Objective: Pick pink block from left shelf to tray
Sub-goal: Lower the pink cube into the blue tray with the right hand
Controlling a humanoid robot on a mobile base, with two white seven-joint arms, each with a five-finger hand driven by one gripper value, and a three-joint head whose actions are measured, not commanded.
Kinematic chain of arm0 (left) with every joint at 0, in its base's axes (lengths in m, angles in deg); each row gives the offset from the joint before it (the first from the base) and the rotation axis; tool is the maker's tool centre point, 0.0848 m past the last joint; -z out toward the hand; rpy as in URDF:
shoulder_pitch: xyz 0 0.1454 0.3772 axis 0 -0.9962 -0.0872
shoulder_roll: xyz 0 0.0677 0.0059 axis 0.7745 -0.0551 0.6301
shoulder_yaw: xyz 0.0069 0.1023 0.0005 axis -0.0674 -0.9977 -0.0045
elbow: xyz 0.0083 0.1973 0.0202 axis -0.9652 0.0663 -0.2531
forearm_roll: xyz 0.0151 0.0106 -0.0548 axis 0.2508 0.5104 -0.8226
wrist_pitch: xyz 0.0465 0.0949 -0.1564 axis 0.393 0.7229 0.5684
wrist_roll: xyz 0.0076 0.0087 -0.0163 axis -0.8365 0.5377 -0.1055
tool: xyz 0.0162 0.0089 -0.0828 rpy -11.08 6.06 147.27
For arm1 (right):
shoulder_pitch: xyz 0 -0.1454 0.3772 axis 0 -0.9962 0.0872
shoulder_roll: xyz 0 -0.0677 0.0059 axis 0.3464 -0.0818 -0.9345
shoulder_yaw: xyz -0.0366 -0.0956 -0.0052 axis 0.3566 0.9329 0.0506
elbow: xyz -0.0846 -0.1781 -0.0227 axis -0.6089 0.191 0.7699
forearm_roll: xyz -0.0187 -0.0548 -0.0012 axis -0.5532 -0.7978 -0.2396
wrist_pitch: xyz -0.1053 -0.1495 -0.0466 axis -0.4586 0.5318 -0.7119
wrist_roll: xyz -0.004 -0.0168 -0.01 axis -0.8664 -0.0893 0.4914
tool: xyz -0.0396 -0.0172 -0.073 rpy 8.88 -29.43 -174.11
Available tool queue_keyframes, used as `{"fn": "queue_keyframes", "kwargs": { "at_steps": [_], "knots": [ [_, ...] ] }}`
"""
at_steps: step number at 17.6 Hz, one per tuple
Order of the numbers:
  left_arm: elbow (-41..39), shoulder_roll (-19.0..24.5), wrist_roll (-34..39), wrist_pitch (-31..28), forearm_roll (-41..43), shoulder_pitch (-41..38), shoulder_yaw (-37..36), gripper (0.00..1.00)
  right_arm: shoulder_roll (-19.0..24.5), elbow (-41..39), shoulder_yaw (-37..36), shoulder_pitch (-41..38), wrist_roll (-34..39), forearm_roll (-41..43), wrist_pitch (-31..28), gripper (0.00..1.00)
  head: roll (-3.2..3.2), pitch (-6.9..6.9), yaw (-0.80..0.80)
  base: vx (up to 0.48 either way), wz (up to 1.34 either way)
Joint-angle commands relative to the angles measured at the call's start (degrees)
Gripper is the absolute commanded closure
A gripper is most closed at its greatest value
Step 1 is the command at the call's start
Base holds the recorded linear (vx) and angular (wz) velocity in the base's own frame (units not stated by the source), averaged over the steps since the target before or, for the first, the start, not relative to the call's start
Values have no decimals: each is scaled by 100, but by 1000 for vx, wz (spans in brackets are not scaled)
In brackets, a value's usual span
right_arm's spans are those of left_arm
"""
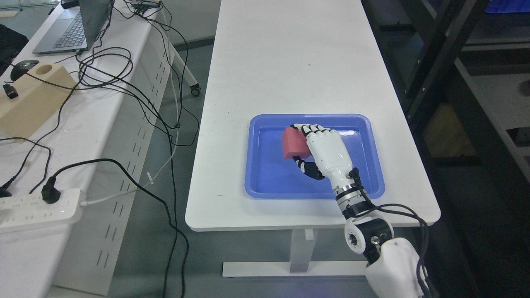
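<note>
A pink block (292,143) is over the middle of the blue tray (265,188) on the white table. My right hand (302,142) reaches in from the lower right and is shut on the block, fingers curled over its top and thumb under its near side. Whether the block rests on the tray floor or hangs just above it I cannot tell. The left arm does not show.
The white table (290,62) stretches away behind the tray. A second table at left carries a laptop (74,25), a wooden block (33,99), a power strip (37,209) and tangled cables (124,91). A dark shelf frame (434,54) stands at right.
</note>
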Motion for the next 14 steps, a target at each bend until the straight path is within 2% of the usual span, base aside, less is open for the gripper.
{"fn": "queue_keyframes", "kwargs": {
  "at_steps": [1, 4, 6, 8, 9, 14],
  "knots": [
    [-100, 100, 2, 4, 0, 0, 0, 0, -100, 134, 89, -6, 274, 4, -120, 95, 0, 0, 0, 43, -28],
    [-100, 100, 2, 4, 0, 0, 0, 0, -100, 134, 89, -6, 310, 4, -129, 94, 0, 0, 0, 41, -39],
    [-100, 100, 2, 4, 0, 0, 0, 0, -100, 134, 80, -6, 319, 4, -164, 90, 0, 0, 0, 38, -35],
    [-100, 100, 2, 4, 0, 0, 0, 0, -100, 143, 80, -6, 354, 22, -400, 68, 0, 0, 0, 24, -1],
    [-100, 100, 2, -5, 0, 0, 0, 0, -100, 143, 71, -15, 372, 22, -506, 50, 0, 0, 0, 14, 0],
    [-100, 100, 2, -5, 0, 0, 0, 0, -100, 134, 36, -41, 398, 337, -647, 33, 0, 0, 0, 3, 0]
  ]
}}
